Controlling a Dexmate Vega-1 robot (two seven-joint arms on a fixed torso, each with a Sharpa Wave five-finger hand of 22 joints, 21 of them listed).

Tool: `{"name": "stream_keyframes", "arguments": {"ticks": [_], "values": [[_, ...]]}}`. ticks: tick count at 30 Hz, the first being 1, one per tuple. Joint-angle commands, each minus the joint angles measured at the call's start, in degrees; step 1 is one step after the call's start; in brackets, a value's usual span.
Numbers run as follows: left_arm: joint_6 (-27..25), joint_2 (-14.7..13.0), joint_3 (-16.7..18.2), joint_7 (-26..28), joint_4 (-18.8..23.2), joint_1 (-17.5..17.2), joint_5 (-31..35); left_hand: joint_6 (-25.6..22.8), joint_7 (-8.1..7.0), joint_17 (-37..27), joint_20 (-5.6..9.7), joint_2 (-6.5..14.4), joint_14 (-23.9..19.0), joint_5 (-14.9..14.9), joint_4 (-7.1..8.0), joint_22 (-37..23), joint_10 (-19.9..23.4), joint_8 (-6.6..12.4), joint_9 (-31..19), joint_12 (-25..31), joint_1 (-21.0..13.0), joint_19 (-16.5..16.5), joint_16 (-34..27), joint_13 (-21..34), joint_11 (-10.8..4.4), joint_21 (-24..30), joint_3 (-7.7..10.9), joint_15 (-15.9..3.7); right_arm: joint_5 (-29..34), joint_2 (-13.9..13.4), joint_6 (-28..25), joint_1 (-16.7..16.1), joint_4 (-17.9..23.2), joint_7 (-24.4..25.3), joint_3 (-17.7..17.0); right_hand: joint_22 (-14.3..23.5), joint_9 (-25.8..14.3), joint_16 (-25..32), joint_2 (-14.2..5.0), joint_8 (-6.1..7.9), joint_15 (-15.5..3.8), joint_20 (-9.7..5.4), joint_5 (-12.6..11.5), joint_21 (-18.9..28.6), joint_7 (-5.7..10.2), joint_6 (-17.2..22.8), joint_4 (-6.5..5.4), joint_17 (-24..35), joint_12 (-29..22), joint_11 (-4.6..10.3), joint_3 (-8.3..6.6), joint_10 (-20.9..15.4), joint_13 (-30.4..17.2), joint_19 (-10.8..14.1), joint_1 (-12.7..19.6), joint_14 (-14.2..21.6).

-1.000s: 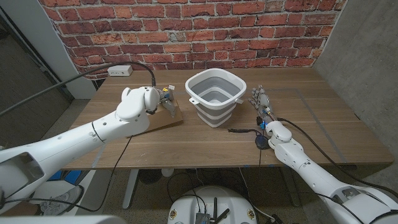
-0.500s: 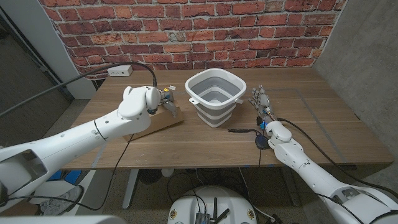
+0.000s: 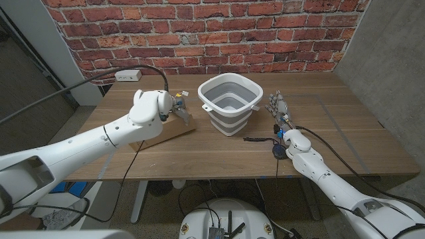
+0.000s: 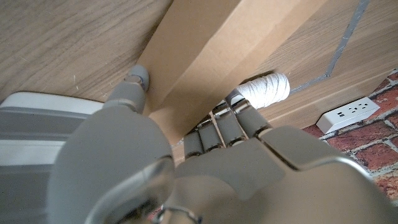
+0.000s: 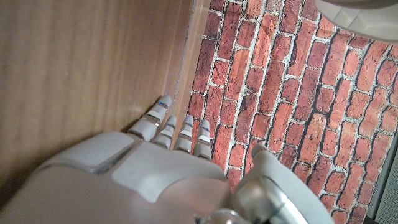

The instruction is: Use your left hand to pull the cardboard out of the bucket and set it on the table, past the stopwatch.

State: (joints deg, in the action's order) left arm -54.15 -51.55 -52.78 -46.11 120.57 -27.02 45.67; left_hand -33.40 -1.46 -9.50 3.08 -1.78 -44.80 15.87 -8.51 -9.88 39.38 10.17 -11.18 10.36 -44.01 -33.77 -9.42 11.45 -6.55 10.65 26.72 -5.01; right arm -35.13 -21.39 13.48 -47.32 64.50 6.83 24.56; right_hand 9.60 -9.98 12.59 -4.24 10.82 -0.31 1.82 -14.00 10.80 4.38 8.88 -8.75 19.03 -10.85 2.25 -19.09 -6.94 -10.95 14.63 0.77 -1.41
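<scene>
The brown cardboard [image 3: 174, 128] lies low over the table to the left of the grey and white collapsible bucket [image 3: 229, 103]. My left hand [image 3: 174, 106] grips its far end, thumb on one face and fingers on the other, as the left wrist view shows on the cardboard [image 4: 217, 56]. The bucket's wall [image 4: 37, 137] is close beside that hand. A black stopwatch [image 3: 279, 152] with a cord lies right of the bucket, by my right wrist. My right hand [image 3: 279, 109] stands beside the bucket with fingers straight, holding nothing; its fingers [image 5: 177, 130] point toward the brick wall.
A white power strip [image 3: 127, 76] sits at the table's far left edge, also seen in the left wrist view as a power strip [image 4: 348, 112]. Grey tape lines [image 3: 332, 106] mark the table's right half. A brick wall backs the table.
My left hand has shifted slightly toward the far side with the cardboard's end in it. The right arm, bucket and stopwatch have stayed put.
</scene>
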Motion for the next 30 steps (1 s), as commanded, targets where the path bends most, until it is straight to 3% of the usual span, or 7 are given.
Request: {"name": "stream_keyframes", "arguments": {"ticks": [1,6,20,26,30], "values": [[-0.24,0.72,-1.04,-2.67,-1.05,1.64,1.43,0.45,-0.03,-0.22,5.91,-0.79,0.26,-0.17,0.19,0.06,-0.65,0.05,-0.05,-0.05,0.67,0.45,-0.51,0.14,0.30,0.03,-0.32,-6.31,-0.23,0.28,0.43,0.38,-1.26,-0.40,0.00,0.19,-0.18,0.54,-2.87,0.07,0.21,0.46,-0.15,0.26,-0.18,0.56,-0.05,0.09,-0.40,-0.28,0.22,-0.29,-0.07,0.38,0.11,0.11],[-0.40,0.99,-1.07,-3.42,-1.27,1.94,1.90,0.87,0.33,-0.27,5.77,-1.00,0.44,-0.33,0.42,0.06,-0.67,0.11,-0.02,0.16,1.57,0.44,-0.61,0.16,0.60,0.09,-0.59,-6.05,-0.21,0.41,0.51,0.48,-1.49,-0.40,0.03,0.19,-0.18,0.53,-2.88,0.07,0.04,0.46,-0.15,0.26,-0.11,0.56,-0.05,0.11,-0.41,-0.22,0.23,-0.31,-0.07,0.38,0.11,0.02],[-1.20,1.25,-1.39,-6.65,-0.86,3.18,3.73,6.36,2.34,-0.34,4.61,-2.98,3.41,-1.62,0.90,0.06,-4.60,-0.11,0.26,0.23,6.76,1.27,-0.66,0.11,3.35,0.15,-2.30,-3.59,-0.24,1.00,1.23,0.60,-2.55,-0.57,0.08,0.20,-0.18,0.55,-2.93,0.05,-0.01,0.41,-0.14,0.27,-0.05,0.58,-0.04,0.11,-0.41,-0.12,0.20,-0.35,-0.08,0.48,0.15,0.07],[-1.56,1.27,-1.54,-8.04,-0.48,3.50,5.16,6.93,2.68,-0.31,4.16,-3.66,4.84,-2.06,0.83,0.06,-5.75,0.11,0.36,0.18,7.93,1.39,-0.48,0.06,3.70,0.17,-2.78,-2.90,-0.24,1.25,1.64,0.79,-3.10,-0.72,0.07,0.20,-0.18,0.55,-2.93,0.03,0.02,0.40,-0.14,0.29,-0.13,0.54,-0.03,0.12,-0.40,-0.12,0.19,-0.32,-0.08,0.55,0.16,0.05],[-1.87,1.42,-1.25,-8.82,-0.41,3.44,5.55,8.56,3.43,-0.19,3.37,-4.80,9.12,-3.03,0.46,0.06,-9.70,0.12,0.56,-0.19,9.67,2.48,-0.24,-0.29,6.03,0.02,-3.69,-0.43,-0.23,1.37,1.71,0.88,-3.29,-0.64,0.05,0.20,-0.19,0.53,-2.96,0.02,-0.03,0.51,-0.14,0.30,-0.19,0.54,-0.03,0.12,-0.40,-0.15,0.17,-0.33,-0.08,0.59,0.18,0.00]]}}
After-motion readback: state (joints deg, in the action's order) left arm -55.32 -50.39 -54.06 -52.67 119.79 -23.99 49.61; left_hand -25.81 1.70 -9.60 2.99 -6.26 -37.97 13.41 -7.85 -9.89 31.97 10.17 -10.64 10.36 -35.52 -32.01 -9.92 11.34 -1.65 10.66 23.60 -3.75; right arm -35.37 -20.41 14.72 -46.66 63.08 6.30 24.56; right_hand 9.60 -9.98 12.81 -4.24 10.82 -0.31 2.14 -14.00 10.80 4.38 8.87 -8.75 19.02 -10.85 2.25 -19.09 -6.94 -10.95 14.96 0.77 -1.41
